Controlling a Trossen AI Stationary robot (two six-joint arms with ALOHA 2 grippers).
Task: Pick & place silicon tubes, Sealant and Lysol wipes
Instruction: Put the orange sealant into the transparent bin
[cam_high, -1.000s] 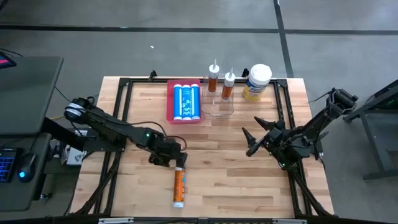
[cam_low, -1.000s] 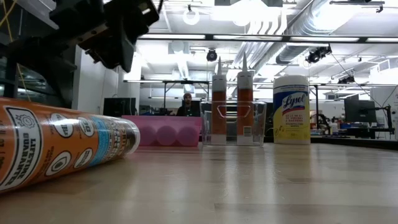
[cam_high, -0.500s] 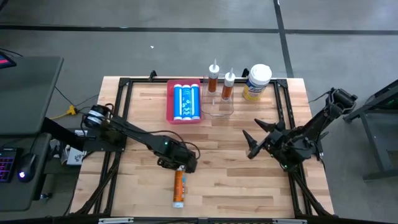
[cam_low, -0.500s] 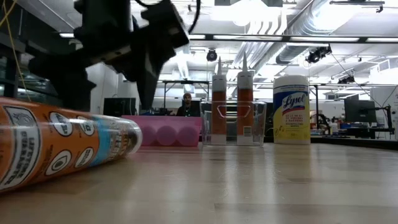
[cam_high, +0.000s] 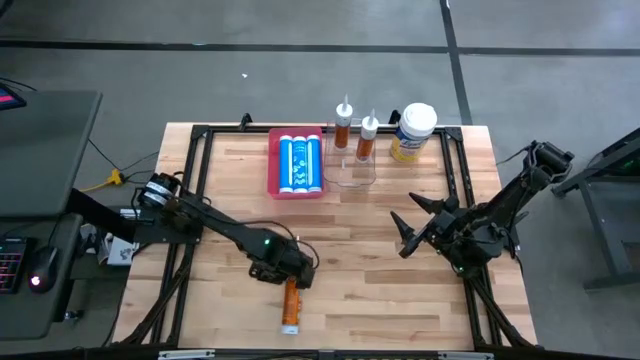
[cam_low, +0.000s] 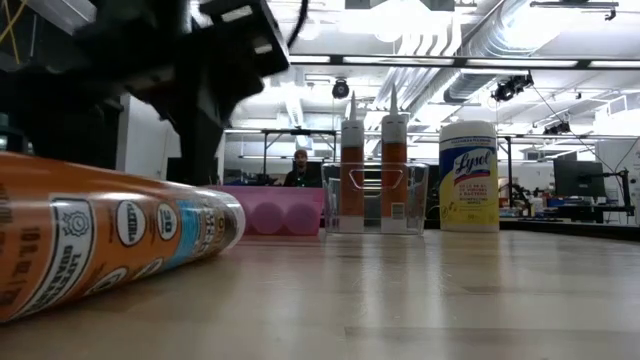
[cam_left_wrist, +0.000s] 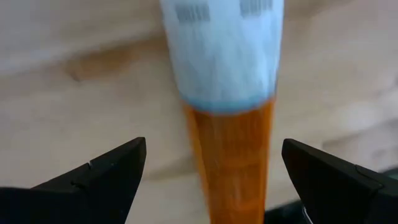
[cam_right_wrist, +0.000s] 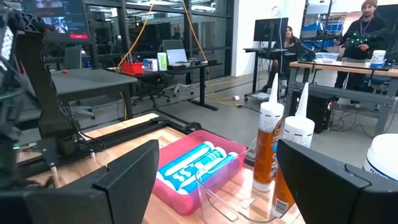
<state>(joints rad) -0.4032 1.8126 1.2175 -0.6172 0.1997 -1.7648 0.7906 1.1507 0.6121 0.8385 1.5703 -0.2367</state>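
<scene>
An orange sealant tube (cam_high: 290, 305) lies on its side on the table near the front edge; it fills the left of the low view (cam_low: 110, 240). My left gripper (cam_high: 285, 272) is open and low over the tube's far end. In the left wrist view its two fingers stand on either side of the tube (cam_left_wrist: 227, 143). My right gripper (cam_high: 405, 230) is open and empty above the table's right middle. The Lysol wipes (cam_high: 413, 132) stand at the far edge, beside a clear container (cam_high: 355, 165) that holds two upright caulk cartridges (cam_high: 344, 125). My left gripper comes at the tube's far end (cam_left_wrist: 230, 162) from above with one finger on each side, lying across the tube. A gap shows beside the left finger (cam_left_wrist: 106, 174). A small gap shows beside the other finger (cam_left_wrist: 329, 177) too. The tube lies on the table.
A pink tray (cam_high: 276, 165) with three blue-and-white tubes stands at the far middle, left of the clear container. A black frame (cam_high: 200, 135) runs round the tabletop. Bare wood lies between the two arms. A person shows in the room beyond (cam_right_wrist: 367, 25).
My left gripper has gone toward the table's near edge and right, and down over the orange tube's far end. The tube has shifted a little toward the near edge and rolled, with its label turned in the low view.
</scene>
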